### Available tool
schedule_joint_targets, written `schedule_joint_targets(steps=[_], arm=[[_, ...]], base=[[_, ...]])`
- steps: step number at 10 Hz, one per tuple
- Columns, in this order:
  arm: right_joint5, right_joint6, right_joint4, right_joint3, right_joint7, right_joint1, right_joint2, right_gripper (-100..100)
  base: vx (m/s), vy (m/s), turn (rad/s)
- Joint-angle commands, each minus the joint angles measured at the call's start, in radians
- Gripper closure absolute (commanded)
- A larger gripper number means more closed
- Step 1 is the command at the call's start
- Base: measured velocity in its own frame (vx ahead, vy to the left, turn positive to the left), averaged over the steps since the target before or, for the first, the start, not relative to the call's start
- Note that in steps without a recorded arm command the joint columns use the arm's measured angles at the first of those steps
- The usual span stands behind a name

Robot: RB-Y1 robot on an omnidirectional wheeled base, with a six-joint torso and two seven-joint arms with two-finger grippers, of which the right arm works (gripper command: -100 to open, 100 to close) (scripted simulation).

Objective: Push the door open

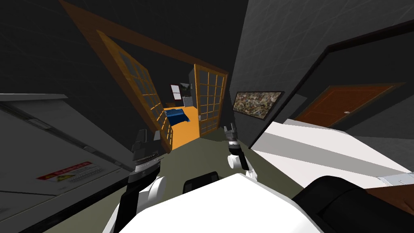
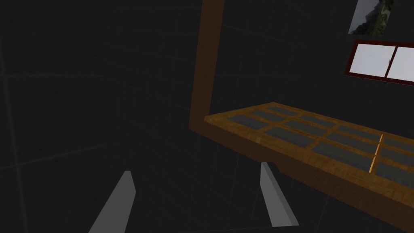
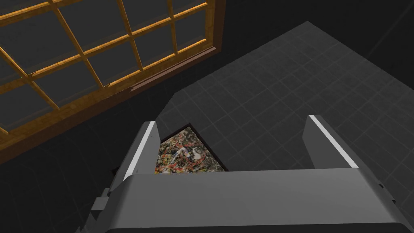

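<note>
orange-brown wooden door leaf with grey glass panes [image 1: 139,91], long axis upright, angles into the orange-floored room, just ahead of the left gripper [image 1: 147,139], fingers spread; matching right leaf [image 1: 210,99]; right gripper [image 1: 230,130] likewise spread.

Dark tiled walls [image 1: 262,48], olive floor [image 1: 210,155], one speckled framed painting [image 1: 256,103].

Both arms reach forward, one on each side of the chest. The left hand [image 1: 146,139] is raised at the near left on a dark wrist [image 1: 139,170] above a white forearm [image 1: 155,190], and its two fingers [image 2: 117,202] stand wide apart. The right hand [image 1: 230,131] is held just right of the middle, pointing ahead, and its fingers [image 3: 142,147] are also parted.
</note>
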Motion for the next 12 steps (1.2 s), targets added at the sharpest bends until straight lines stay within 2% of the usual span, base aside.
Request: schedule_joint_targets(steps=[1, 3, 9, 10, 12], arm=[[-0.014, -0.012, 0.037, 0.001, -0.032, -0.012, -0.007, -100], [-0.033, -0.027, 0.089, 0.005, -0.073, -0.029, -0.015, -100], [-0.073, -0.061, 0.204, 0.013, -0.162, -0.066, -0.026, -100], [-0.088, -0.073, 0.244, 0.016, -0.193, -0.079, -0.029, -100], [-0.102, -0.086, 0.285, 0.018, -0.226, -0.092, -0.031, -100]], base=[[0.135, -0.059, 0.139], [0.126, -0.040, 0.131], [0.097, -0.041, 0.117], [0.101, -0.073, 0.208], [0.130, -0.060, 0.135]])
